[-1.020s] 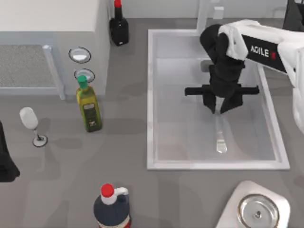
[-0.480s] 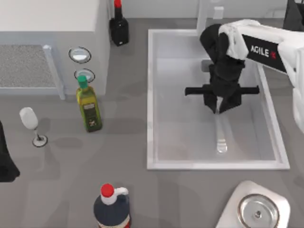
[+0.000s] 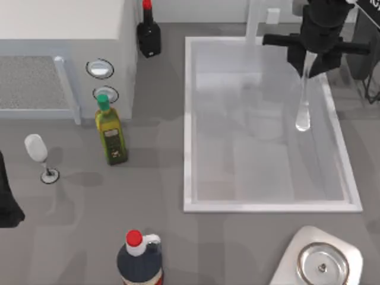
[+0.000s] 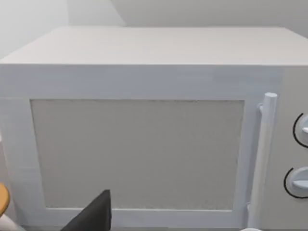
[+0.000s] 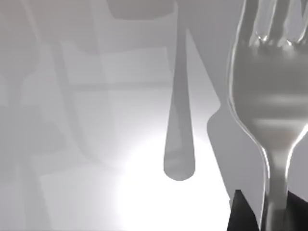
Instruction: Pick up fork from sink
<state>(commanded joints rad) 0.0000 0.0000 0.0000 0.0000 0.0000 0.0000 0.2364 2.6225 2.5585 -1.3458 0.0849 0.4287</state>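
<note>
My right gripper (image 3: 313, 65) hangs over the back right corner of the white sink (image 3: 187, 119), shut on the silver fork (image 3: 304, 98). The fork is off the basin floor, and its long handle slants down to a rounded end over the right side of the basin. In the right wrist view the fork's tines and neck (image 5: 269, 96) run down between the dark fingers (image 5: 239, 211), and the fork's shadow falls on the pale sink floor (image 5: 96, 120). My left arm (image 3: 6, 202) is parked at the table's left edge.
A white faucet post (image 3: 254, 21) stands at the sink's back rim. An olive oil bottle (image 3: 110, 133), a wine glass (image 3: 37, 151) and a microwave (image 3: 59, 35) are to the left. A dark bottle (image 3: 148, 32) is at the back, another bottle (image 3: 139, 261) at the front, a pale base with a round metal plate front right.
The right gripper closed on the fork lying in the sink, then rose and moved toward the back right corner, carrying the fork off the basin floor.
</note>
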